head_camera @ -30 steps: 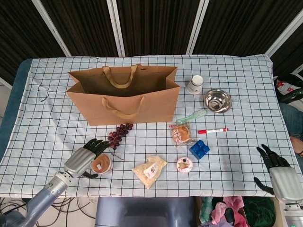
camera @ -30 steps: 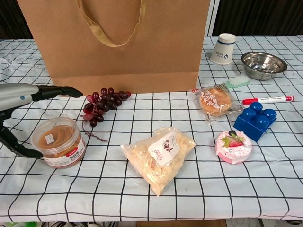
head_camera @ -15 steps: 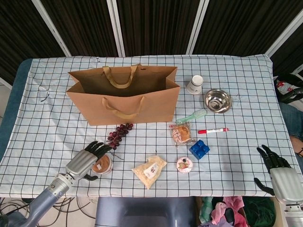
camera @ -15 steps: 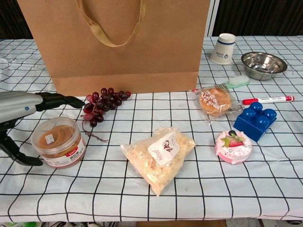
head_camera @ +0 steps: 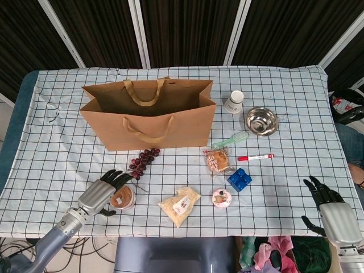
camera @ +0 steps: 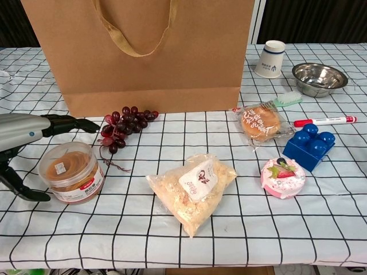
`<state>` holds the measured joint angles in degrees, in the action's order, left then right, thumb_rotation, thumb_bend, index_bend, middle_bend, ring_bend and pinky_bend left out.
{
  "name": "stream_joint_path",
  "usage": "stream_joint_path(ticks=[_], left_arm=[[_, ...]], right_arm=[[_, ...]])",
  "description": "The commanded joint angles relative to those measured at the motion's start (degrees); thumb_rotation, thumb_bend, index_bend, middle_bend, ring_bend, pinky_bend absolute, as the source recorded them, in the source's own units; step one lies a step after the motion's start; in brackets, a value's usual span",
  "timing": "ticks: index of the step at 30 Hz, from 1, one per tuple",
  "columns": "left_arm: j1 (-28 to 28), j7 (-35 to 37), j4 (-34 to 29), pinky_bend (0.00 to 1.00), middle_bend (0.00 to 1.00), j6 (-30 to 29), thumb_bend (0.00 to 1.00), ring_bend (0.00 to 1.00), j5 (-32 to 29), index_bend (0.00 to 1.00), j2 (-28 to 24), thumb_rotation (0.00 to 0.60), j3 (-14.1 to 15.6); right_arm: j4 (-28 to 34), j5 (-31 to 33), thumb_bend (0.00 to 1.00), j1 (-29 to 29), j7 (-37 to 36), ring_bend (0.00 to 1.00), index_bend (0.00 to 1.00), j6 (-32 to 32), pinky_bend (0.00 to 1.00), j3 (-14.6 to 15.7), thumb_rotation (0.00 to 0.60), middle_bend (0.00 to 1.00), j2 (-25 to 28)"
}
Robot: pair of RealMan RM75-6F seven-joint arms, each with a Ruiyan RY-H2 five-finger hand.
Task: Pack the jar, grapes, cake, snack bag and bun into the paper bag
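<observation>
Fingers (camera: 66,123) of the left hand (head_camera: 98,193) are spread around the jar (camera: 71,172), not yet closed; nothing is packed, all five items lying before the paper bag (head_camera: 149,116).

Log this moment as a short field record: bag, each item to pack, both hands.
paper bag: upright, open, empty as far as the head view shows
jar: on the cloth, between the left hand's fingers and thumb, not lifted
grapes: in front of the bag
snack bag: flat, near the front edge
bun: wrapped, beside the blue block
cake: front right
left hand: around the jar, fingers apart
right hand: open, holding nothing
</observation>
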<state>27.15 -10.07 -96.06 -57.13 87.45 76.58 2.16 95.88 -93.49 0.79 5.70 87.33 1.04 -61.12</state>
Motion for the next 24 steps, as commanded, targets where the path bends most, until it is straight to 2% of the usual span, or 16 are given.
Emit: stream_joint_path(ticks=[1,5,8,10,13,17,21,24], left_arm=[[0.4,0.5,0.6,0.13,0.13,0.4,0.09,0.07,0.3,0.04,0.5,0.600,0.1],[0.7,0.7,1.7,0.18,0.16,0.9,0.12,0.10,0.3,0.06,1.3,0.600,0.4],[1.1,0.6,1.8,0.25,0.21,1.4,0.18,0.16,-0.2,0.11,1.8,0.600,0.4],[1.3,0.4,1.5,0.33,0.28,1.6,0.24,0.22,-0.1,0.19,1.9,0.600,0.4],[1.4,-0.2,1.5,0.40,0.37,0.9,0.31,0.29,0.7,0.28,2.4,0.600,0.4],[1.2,-0.9,1.7,0.43,0.44,-0.7,0.36,0.33,1.2,0.35,2.8,0.600,0.0],[0.8,-0.6,0.6,0.43,0.45,-2.8,0.37,0.33,2.4,0.36,1.8,0.600,-0.1],[-0.3,2.4,-2.6,0.43,0.45,-7.9,0.37,0.33,5.7,0.36,-1.2,0.600,-0.3]], right_arm=[[0.0,0.1,0.17,0.0,0.1,0.15,0.08,-0.1,0.24,0.0,0.600,0.06,0.0],[0.0,0.3,0.17,0.0,-0.1,0.15,0.08,-0.2,0.24,-0.1,0.600,0.06,0.0],[-0.1,0.3,0.17,0.1,-0.3,0.15,0.08,-0.5,0.24,0.0,0.600,0.06,0.1],[-0.1,0.3,0.17,0.2,-0.2,0.15,0.08,-0.8,0.24,0.1,0.600,0.06,0.2],[0.0,0.4,0.17,0.2,-0.2,0.15,0.08,-0.9,0.24,0.1,0.600,0.06,0.3],[0.1,0.5,0.17,0.1,-0.5,0.15,0.08,-0.5,0.24,0.0,0.600,0.06,0.5],[0.1,0.5,0.17,0.0,-0.9,0.15,0.08,-0.2,0.24,-0.1,0.600,0.06,0.8],[0.1,0.7,0.17,-0.1,-1.2,0.15,0.08,0.0,0.24,-0.2,0.600,0.06,0.9]])
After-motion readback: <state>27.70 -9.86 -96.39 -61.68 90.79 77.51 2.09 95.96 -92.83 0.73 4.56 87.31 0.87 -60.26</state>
